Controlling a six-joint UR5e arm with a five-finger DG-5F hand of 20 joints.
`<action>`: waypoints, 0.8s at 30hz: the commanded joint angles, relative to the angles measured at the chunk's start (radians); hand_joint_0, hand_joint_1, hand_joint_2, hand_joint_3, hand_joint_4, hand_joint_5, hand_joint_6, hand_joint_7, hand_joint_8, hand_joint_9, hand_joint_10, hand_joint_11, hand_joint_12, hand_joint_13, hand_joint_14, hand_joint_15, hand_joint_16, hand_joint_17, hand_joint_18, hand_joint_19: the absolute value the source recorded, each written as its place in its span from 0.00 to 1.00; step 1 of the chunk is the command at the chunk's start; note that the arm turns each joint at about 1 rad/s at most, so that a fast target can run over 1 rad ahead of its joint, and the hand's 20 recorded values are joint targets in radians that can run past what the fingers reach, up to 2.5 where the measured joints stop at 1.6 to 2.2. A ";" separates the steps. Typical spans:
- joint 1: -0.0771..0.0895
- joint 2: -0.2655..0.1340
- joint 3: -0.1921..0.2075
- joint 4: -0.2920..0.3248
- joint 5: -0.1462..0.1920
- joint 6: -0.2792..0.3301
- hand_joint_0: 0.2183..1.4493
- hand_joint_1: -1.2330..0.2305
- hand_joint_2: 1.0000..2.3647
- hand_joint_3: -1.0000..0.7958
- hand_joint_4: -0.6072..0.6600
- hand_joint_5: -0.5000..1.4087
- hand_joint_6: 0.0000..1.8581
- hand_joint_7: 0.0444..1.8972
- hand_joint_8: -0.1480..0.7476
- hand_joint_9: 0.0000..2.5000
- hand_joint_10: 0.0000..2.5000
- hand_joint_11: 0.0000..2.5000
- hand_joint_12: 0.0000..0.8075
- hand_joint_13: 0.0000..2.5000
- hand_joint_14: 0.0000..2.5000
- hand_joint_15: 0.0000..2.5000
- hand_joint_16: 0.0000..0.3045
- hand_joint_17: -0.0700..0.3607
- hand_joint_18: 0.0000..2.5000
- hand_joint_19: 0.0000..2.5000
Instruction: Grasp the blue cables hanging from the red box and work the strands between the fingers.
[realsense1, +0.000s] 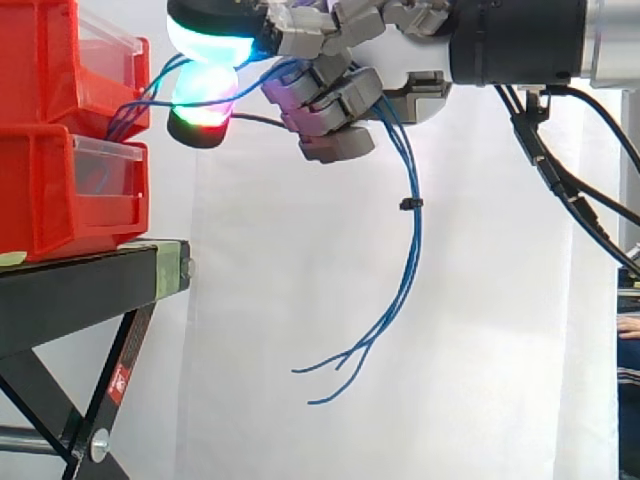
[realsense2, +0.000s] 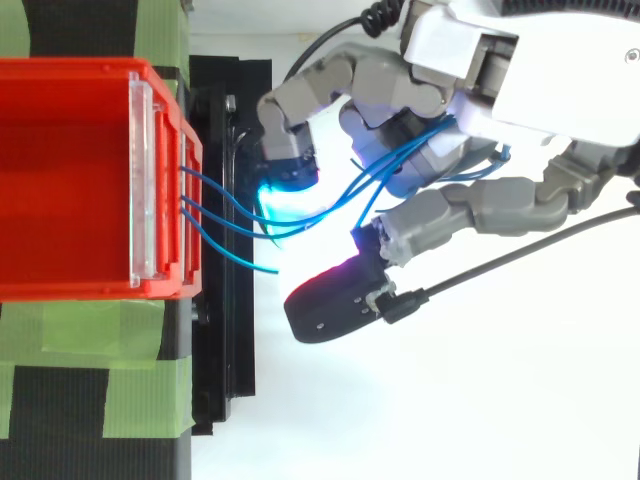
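The robot hand grasps the blue cables, its fingers curled round the strands just beside the red bins.

From the side, two bins sit stacked on the black counter. The cables leave the bins' front, climb to the hand, pass between the curled fingers and hang loose below it. A small black tie binds them, and their ends splay in the air before the white curtain. From above, the strands leave the bin's front at separate spots and cross the gap past the counter's edge. They run by a cyan-glowing pad into the palm, while a magenta-lit pad has a strand across it. Green tape lies on the counter beside the bin.
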 joint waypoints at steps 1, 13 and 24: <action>0.000 0.000 0.000 0.003 0.000 -0.004 0.41 0.45 0.00 0.06 0.64 0.30 0.28 0.70 0.56 0.36 1.00 0.80 0.53 0.41 1.00 0.52 0.21 0.49 0.56 0.66; 0.002 0.000 0.000 0.003 0.063 -0.078 0.42 0.42 0.00 0.02 0.64 0.29 0.32 0.67 0.56 0.36 1.00 0.80 0.53 0.41 1.00 0.52 0.21 0.49 0.56 0.66; 0.008 0.000 0.000 0.033 0.107 -0.105 0.48 0.39 0.00 0.05 0.64 0.28 0.36 0.66 0.56 0.36 1.00 0.80 0.53 0.41 1.00 0.52 0.21 0.49 0.56 0.66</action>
